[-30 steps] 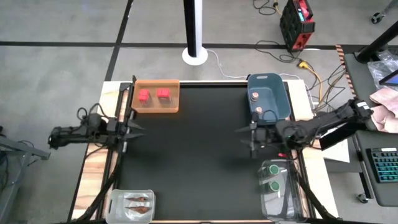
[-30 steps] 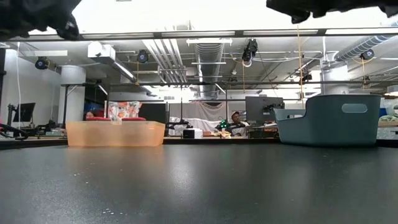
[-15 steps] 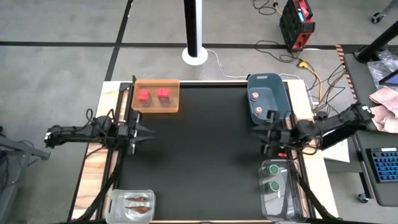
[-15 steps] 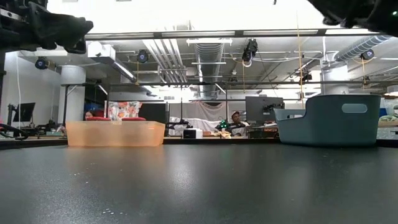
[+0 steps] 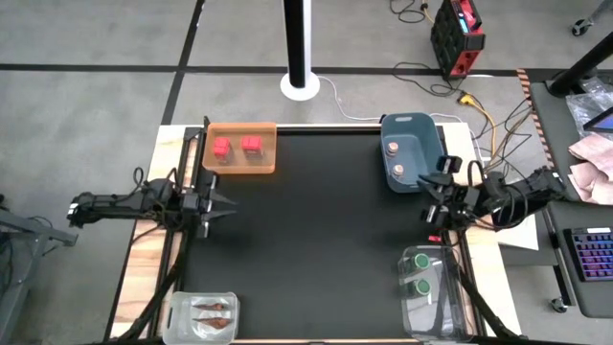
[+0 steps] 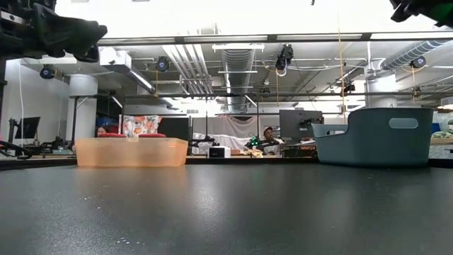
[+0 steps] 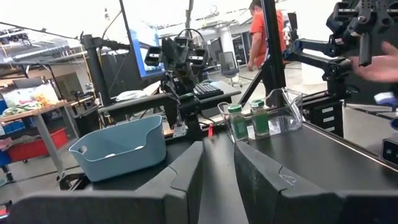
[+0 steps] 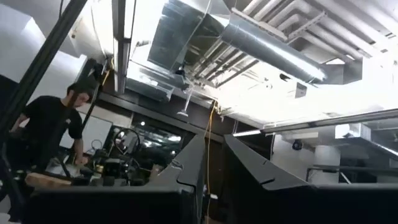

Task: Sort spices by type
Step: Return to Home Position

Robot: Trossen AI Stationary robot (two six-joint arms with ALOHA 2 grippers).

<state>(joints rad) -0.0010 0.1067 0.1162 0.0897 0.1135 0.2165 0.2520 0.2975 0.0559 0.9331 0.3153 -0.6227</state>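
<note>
The spices sit sorted in containers. Two red cube boxes (image 5: 237, 146) lie in the orange tray (image 5: 268, 163) at the far left. Two tan-capped jars (image 5: 394, 160) stand in the blue tub (image 5: 428, 144) at the far right. Two green-capped jars (image 5: 420, 271) stand in a clear container (image 5: 441, 307) at the near right. Two brown packets (image 5: 209, 310) lie in a clear container (image 5: 177, 321) at the near left. My left gripper (image 5: 228, 203) hovers partly open and holding nothing by the table's left edge. My right gripper (image 5: 428, 199) hangs slightly open and holding nothing by the right edge, pointing upward.
The black mat (image 5: 316, 230) between the four containers is bare. Beyond the table stand a white pole (image 5: 299, 48), cables and a desk with a keyboard (image 5: 589, 259). People show in the room behind, one in an orange top (image 7: 261, 31).
My right gripper has drawn back from the middle right of the mat toward the table's right edge and has tipped its fingers upward. My left gripper has sunk a little at the left edge and has then kept still.
</note>
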